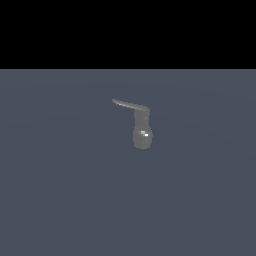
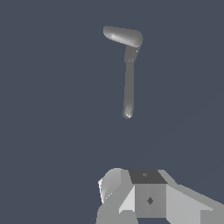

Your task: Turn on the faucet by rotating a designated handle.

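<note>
The faucet [image 1: 142, 134] is a small glossy grey fixture standing alone on the dark grey-blue floor [image 1: 60, 190], near the middle of the exterior view. Its handle [image 1: 130, 105] is a thin curved lever on top of the neck, pointing toward the exterior view's left. In the wrist view the faucet [image 2: 128, 87] appears as a long narrow grey shape with the handle [image 2: 124, 36] as the wider curved piece at its far end. Part of my gripper [image 2: 135, 188] shows at the edge of the wrist view, well apart from the faucet. Its jaws are too cropped to read. The exterior view does not show the gripper.
A flat grey-blue surface [image 2: 48, 131] surrounds the faucet on all sides. A black band [image 1: 128, 32] fills the upper part of the exterior view. No other objects show.
</note>
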### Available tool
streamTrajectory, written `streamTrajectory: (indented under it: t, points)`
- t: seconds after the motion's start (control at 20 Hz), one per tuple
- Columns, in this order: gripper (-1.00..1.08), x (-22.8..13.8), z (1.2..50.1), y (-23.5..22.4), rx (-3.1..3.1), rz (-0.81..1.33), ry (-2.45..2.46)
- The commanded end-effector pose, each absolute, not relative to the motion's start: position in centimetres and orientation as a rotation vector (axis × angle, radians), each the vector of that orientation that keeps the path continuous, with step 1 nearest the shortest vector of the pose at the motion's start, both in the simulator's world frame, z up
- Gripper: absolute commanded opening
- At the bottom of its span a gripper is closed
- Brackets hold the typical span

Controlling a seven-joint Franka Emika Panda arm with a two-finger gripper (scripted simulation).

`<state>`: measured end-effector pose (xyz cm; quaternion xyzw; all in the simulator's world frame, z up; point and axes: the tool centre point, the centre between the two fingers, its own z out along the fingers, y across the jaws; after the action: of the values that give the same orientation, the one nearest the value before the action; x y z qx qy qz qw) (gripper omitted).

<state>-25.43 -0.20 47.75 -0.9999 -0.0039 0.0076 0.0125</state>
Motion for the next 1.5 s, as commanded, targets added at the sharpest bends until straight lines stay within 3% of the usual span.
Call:
streamTrajectory:
  t: [0.0, 0.85, 1.45]
  points:
    - [-1.00, -25.4, 47.8, -0.2, -3.116, 0.024, -0.012]
    - [-1.00, -24.8, 47.3, -0.1, -3.119, 0.037, 0.003]
    - [-1.00, -19.9, 45.8, 0.8, -3.022, 0.083, 0.259]
